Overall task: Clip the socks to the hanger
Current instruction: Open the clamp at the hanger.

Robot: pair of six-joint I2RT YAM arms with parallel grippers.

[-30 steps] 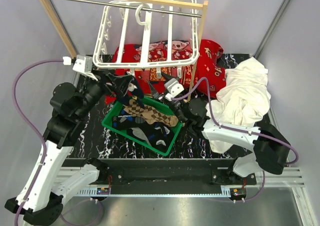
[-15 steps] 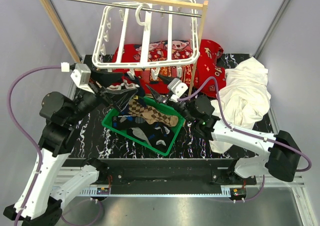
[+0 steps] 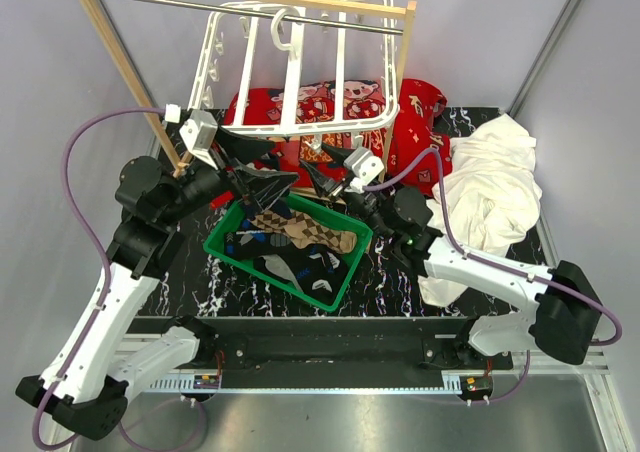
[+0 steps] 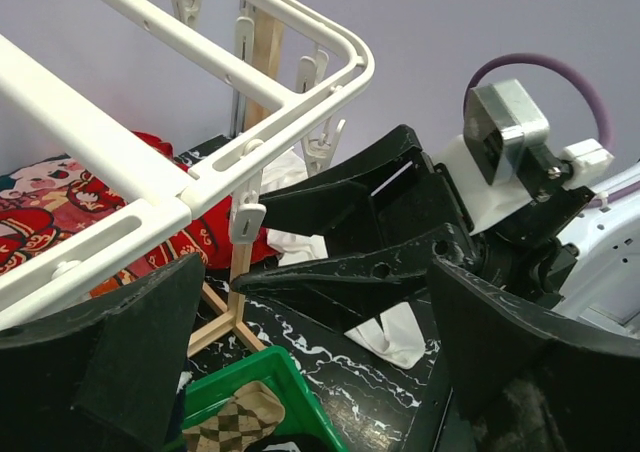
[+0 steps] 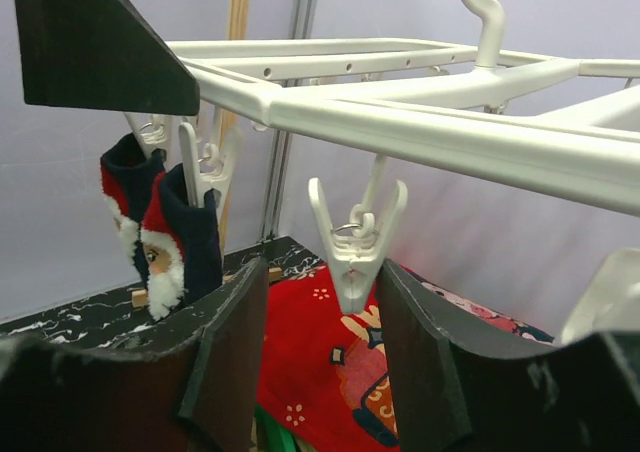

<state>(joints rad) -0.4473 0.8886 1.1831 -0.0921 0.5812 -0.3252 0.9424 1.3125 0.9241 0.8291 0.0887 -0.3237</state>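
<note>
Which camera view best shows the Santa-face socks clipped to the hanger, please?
The right wrist view: the Santa-face socks hang from the hanger, close and clear. The top view loses them among the arms; the left wrist view misses them.

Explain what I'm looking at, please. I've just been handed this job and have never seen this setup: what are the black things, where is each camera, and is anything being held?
Two robot arms are bolted at the near edge of the table. The overhead picture looks down from behind them. The black two-fingered pincers are the left hand and the right hand, both raised under the white hanger, which hangs on a wooden rack. The other two pictures come from a camera on each wrist, so each shows its own fingers at the bottom. On the table are a green basket of socks, a red cloth and a white cloth. Santa socks are already clipped up. Both hands are open and hold nothing. The right one frames a dangling clip.
</note>
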